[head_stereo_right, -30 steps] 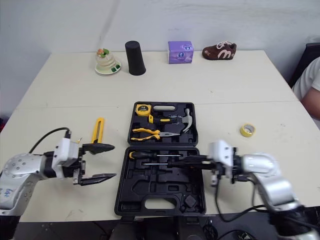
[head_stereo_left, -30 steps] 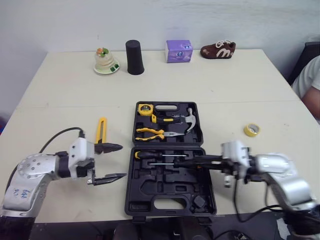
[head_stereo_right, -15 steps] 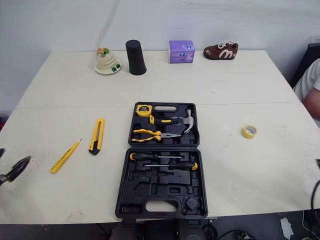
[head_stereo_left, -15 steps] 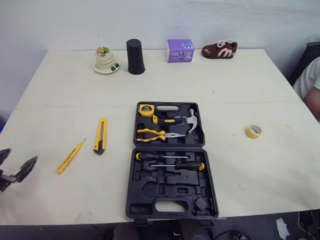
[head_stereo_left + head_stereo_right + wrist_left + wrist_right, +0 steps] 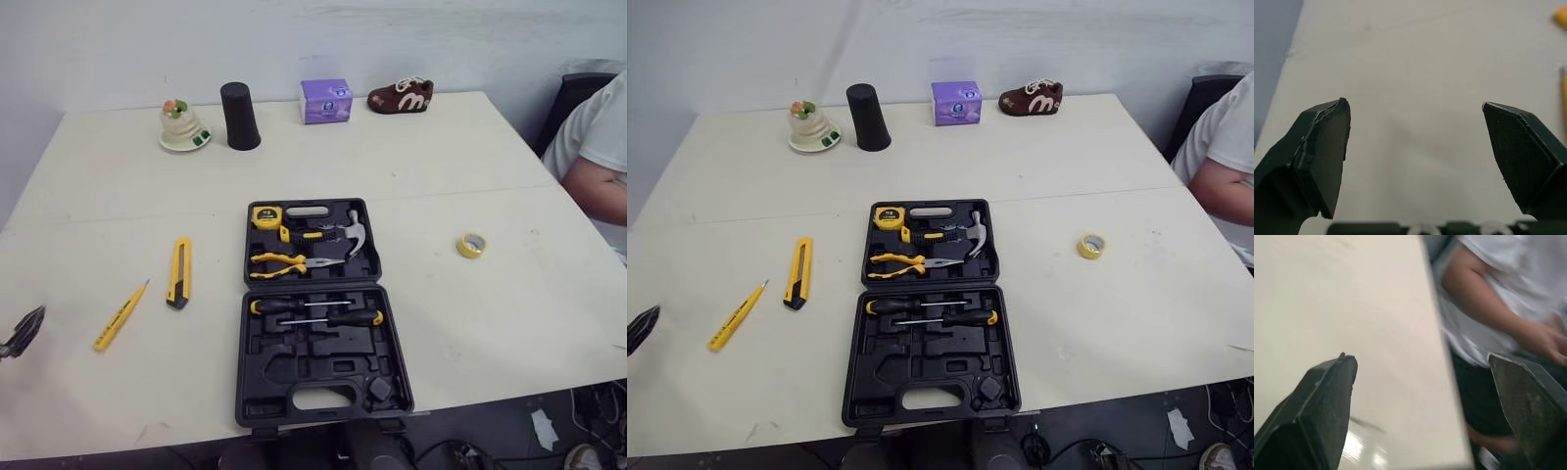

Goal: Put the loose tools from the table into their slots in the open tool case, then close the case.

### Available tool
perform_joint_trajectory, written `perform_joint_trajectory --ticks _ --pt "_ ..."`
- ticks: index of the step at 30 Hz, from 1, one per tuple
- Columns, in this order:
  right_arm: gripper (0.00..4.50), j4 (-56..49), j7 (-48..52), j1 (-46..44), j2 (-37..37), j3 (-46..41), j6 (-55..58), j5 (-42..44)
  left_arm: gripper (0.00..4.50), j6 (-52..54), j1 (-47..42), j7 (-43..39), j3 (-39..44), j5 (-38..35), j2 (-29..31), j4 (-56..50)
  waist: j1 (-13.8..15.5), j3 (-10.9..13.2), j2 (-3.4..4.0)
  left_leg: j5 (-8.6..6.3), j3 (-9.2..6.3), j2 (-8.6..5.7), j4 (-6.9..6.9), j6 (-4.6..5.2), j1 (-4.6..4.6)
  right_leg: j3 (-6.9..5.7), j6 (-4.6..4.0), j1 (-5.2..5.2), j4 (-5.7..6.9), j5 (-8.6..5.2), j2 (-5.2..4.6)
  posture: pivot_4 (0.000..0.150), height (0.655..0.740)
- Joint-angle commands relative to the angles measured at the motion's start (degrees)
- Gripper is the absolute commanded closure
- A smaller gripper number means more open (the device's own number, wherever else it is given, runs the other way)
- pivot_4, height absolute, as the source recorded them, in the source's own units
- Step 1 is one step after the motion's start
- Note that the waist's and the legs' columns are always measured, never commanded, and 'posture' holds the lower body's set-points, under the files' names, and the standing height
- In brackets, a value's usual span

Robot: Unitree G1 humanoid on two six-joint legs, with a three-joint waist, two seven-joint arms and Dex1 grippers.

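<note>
The open black tool case (image 5: 263, 392) lies at the table's middle front. Its far half holds a tape measure (image 5: 265, 215), a hammer (image 5: 348, 231) and pliers (image 5: 286, 262); the near half holds two screwdrivers (image 5: 323, 312). Left of the case, loose on the table, lie a yellow utility knife (image 5: 177, 272) and a thin yellow tester screwdriver (image 5: 120, 316). My left gripper (image 5: 1415, 142) is open and empty over bare table at the far left edge, well left of the tester. My right gripper (image 5: 1420, 396) is open and empty above the table's right edge.
A yellow tape roll (image 5: 471, 245) lies right of the case. Along the back edge stand a small dish (image 5: 182, 127), a black cup (image 5: 238, 116), a purple box (image 5: 325, 100) and a brown shoe (image 5: 400, 95). A person (image 5: 598, 147) sits at the right side.
Both arms have pulled back from beside the case, the left to the far left edge, the right off to the right. The tester screwdriver is uncovered. The camera has shifted.
</note>
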Motion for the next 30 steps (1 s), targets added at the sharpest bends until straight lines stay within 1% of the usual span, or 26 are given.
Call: perform_joint_trajectory --ticks 1,3,5,8,9,11,14,17,21,24,29,30 --pt "0.04 -16.86 4.66 0.68 2.28 2.59 7.27 7.51 0.00 5.38 -0.02 -2.27 -0.83 -4.09 1.48 -8.88 0.24 0.01 0.02 0.04 0.00 -0.01 -0.04 -0.06 -0.02 0.02 0.00 -0.05 0.07 0.00 0.00 0.150 0.7400" --pt "0.04 -26.66 6.34 -0.79 4.96 5.02 8.97 11.76 0.00 13.11 1.81 -3.13 -3.53 -5.03 3.14 -14.26 0.57 0.03 0.05 0.03 0.00 -0.01 -0.06 -0.11 -0.03 0.03 -0.04 -0.14 0.19 -0.04 0.02 0.150 0.7400" --pt "0.04 -32.83 7.24 -1.93 6.87 6.81 9.47 13.58 0.00 17.86 3.45 -3.87 -5.56 -5.08 4.31 -18.28 0.74 0.09 0.14 0.06 0.00 0.03 -0.07 -0.17 -0.05 0.03 -0.07 -0.20 0.24 -0.06 0.08 0.150 0.7400" --pt "0.04 -40.47 6.92 -4.89 7.99 11.75 11.97 14.03 0.00 29.93 4.53 -0.95 -7.44 -7.29 5.68 -24.31 1.12 0.19 0.26 0.07 0.01 0.00 -0.09 -0.16 -0.07 0.03 -0.08 -0.25 0.25 -0.10 0.08 0.150 0.7400" --pt "0.04 -43.37 6.21 -6.85 8.57 13.87 13.39 15.06 0.00 32.54 4.82 0.45 -8.46 -6.38 6.09 -25.65 1.33 0.22 0.21 0.17 0.00 0.00 -0.09 -0.03 -0.08 0.03 -0.09 -0.27 0.24 -0.12 0.08 0.150 0.7400" --pt "0.04 -47.38 6.33 -9.56 9.29 17.11 14.82 15.93 0.00 35.31 5.22 2.04 -9.80 -4.60 6.47 -26.91 1.48 0.34 0.19 0.24 -0.01 0.00 -0.08 -0.03 -0.09 0.03 -0.11 -0.29 0.25 -0.13 0.09 0.150 0.7400" --pt "0.04 -52.20 8.92 -13.10 10.33 22.83 15.24 16.15 0.00 36.49 5.26 3.71 -11.96 -1.82 6.25 -26.66 1.78 0.41 0.18 0.24 0.00 -0.01 -0.08 -0.03 -0.13 0.04 -0.13 -0.32 0.24 -0.14 0.08 0.150 0.7400" --pt "0.04 -54.61 10.67 -15.87 11.30 27.12 14.92 15.27 0.00 37.68 4.49 4.45 -13.57 -1.03 5.25 -26.65 2.30 0.45 0.13 0.22 -0.01 0.02 -0.07 -0.04 -0.16 0.02 -0.17 -0.36 0.24 -0.17 0.11 0.150 0.7400" --pt "0.04 -56.08 13.98 -17.42 11.19 31.37 14.26 13.93 0.00 37.88 3.89 4.75 -15.93 0.10 4.34 -27.08 2.92 0.45 0.12 0.14 0.00 -0.01 0.00 0.05 -0.20 0.00 -0.20 -0.36 0.19 -0.18 0.06 0.150 0.7400" --pt "0.00 -56.71 14.20 -17.45 11.31 32.39 14.59 13.44 0.88 38.39 3.31 4.29 -17.07 0.10 3.49 -26.85 3.21 0.45 0.12 0.11 0.01 -0.04 0.04 0.10 -0.20 0.02 -0.20 -0.34 0.18 -0.18 0.03 0.150 0.7400" --pt "0.00 -57.71 13.46 -16.29 11.00 32.03 15.14 12.66 3.16 39.72 2.00 4.13 -16.56 -1.51 1.71 -27.46 3.86 0.45 0.13 0.10 0.00 -0.05 0.11 0.12 -0.18 0.02 -0.20 -0.32 0.23 -0.18 0.01 0.150 0.7400" --pt "0.00 -57.83 13.41 -15.91 10.96 31.84 15.13 12.59 3.71 39.62 1.88 4.03 -16.39 -1.50 1.48 -27.43 3.96 0.45 0.13 0.11 0.00 -0.05 0.12 0.12 -0.18 0.01 -0.20 -0.32 0.23 -0.18 0.01 0.150 0.7400"
